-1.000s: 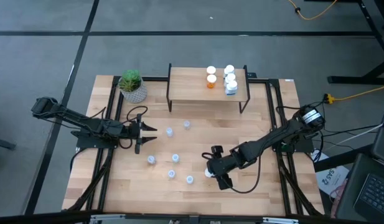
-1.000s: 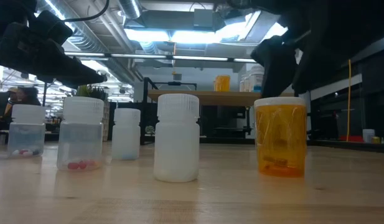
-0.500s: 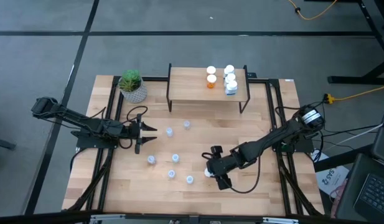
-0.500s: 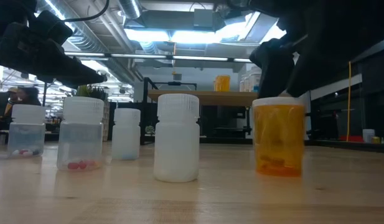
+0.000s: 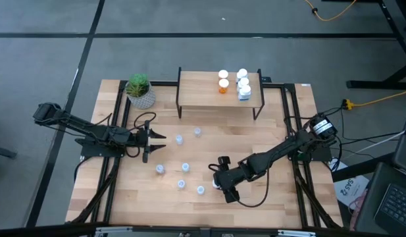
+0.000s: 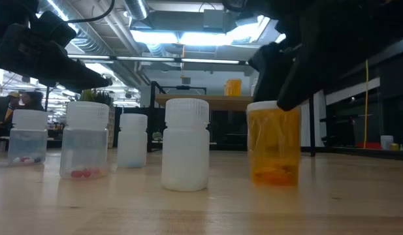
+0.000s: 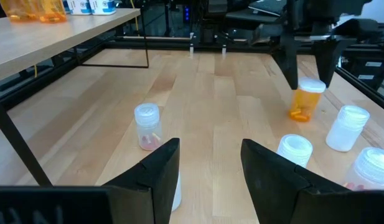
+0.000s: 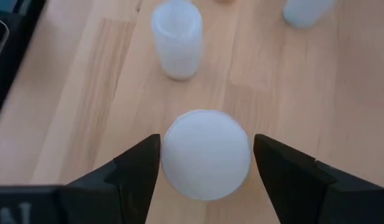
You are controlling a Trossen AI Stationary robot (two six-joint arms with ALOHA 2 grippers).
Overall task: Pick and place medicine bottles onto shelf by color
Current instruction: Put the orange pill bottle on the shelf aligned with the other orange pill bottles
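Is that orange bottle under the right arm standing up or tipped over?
Upright: the orange white-capped medicine bottle stands on the wooden table, cap upward, between the right gripper's jaws.

Both arms are matte black, built of slim jointed links with black cables looping along them. The right arm [image 5: 281, 153] carries a silvery round fitting near its base. Each tool has two flat, dark, wedge-shaped fingers [image 7: 155, 172].

Upright white-capped orange bottle [image 6: 274, 145] near loose pale bottles [image 6: 185, 145]; shelf [image 5: 219, 97] holds others.
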